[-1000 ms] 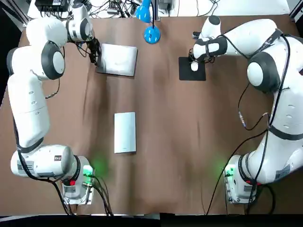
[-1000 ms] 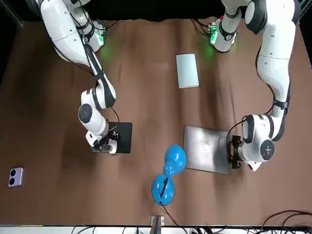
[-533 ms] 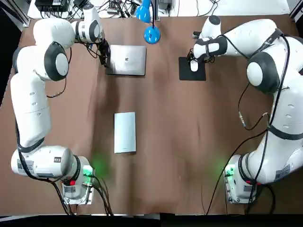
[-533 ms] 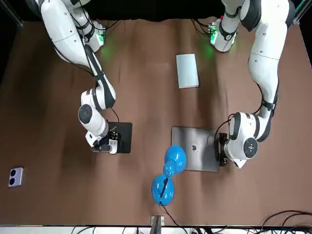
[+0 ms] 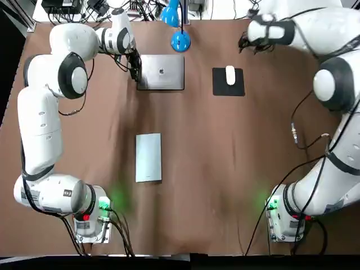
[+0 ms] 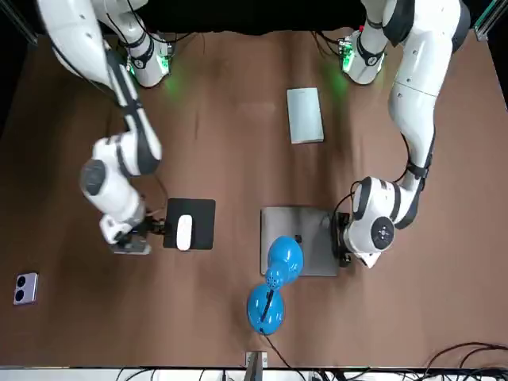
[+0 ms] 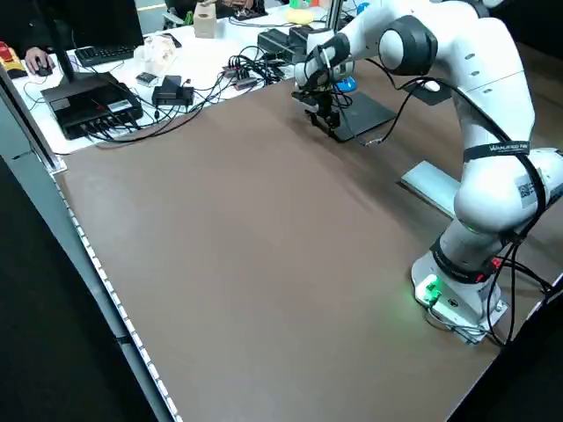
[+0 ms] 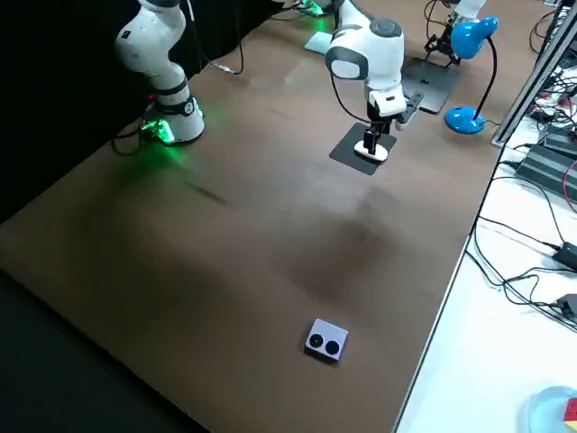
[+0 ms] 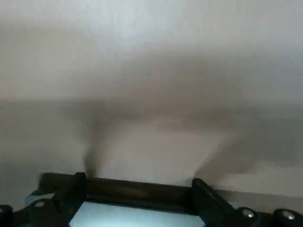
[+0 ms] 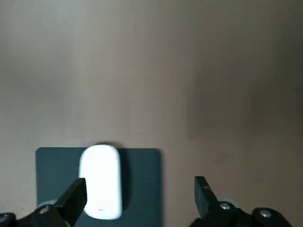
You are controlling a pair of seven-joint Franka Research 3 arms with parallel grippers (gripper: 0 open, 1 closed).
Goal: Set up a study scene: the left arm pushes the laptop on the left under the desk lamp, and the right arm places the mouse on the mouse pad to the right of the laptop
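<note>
Laptop [image 5: 162, 72] has slid right, now under desk lamp [image 5: 180, 40]; mouse [image 5: 230, 75] freed on mouse pad [image 5: 220, 89].
Left gripper [image 5: 135, 68], fingers apart, sits at the laptop's left edge. Right gripper [image 10: 137, 196], fingers apart, has backed off the mouse. Both goals look met.

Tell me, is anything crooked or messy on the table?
Nothing stands out. The laptop lies straight by the lamp, and the mouse sits straight on its pad. The left gripper is at the laptop's edge; the right gripper hangs clear of the mouse.
</note>
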